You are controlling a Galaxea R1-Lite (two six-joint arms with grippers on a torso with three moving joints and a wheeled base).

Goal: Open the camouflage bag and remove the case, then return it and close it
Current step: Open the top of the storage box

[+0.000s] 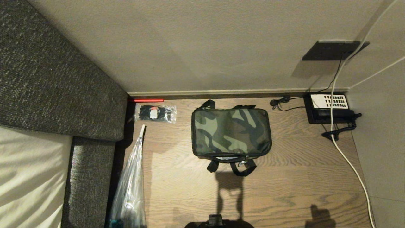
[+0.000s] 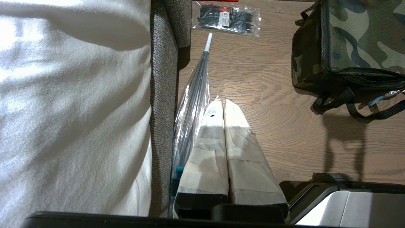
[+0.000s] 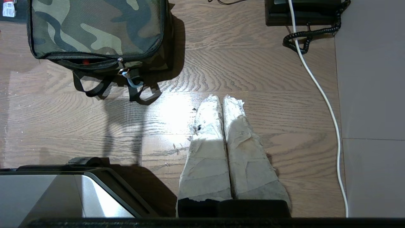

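- camouflage bag (image 1: 231,133): green-black fabric, stood on the wooden floor (image 1: 284,177) near the wall's skirting, lid down, zipper along the near edge with a small metal pull (image 3: 120,65); black straps (image 1: 243,169) lay loose on the floor at its near side. a sliver of red showed at the zipper gap in the right wrist view. no brand or lettering could be read on it.
- case: not visible in any view.
- left gripper (image 2: 221,103): taped fingers pressed together, grasping nothing, hanging above the floor beside a folded clear umbrella (image 2: 193,98), well apart from the bag.
- right gripper (image 3: 221,98): taped fingers pressed together, empty, above bare floor on the near side of the bag, apart from it.
- packet of black cable ties (image 1: 155,113): clear wrapper with a red-and-white label, print too small to read, left of the bag.
- black telephone (image 1: 329,107): white keypad, coiled cord, by the right wall; a white cable (image 1: 348,158) ran across it.
- grey upholstered sofa (image 1: 47,79): at the left, with a pale cushion.
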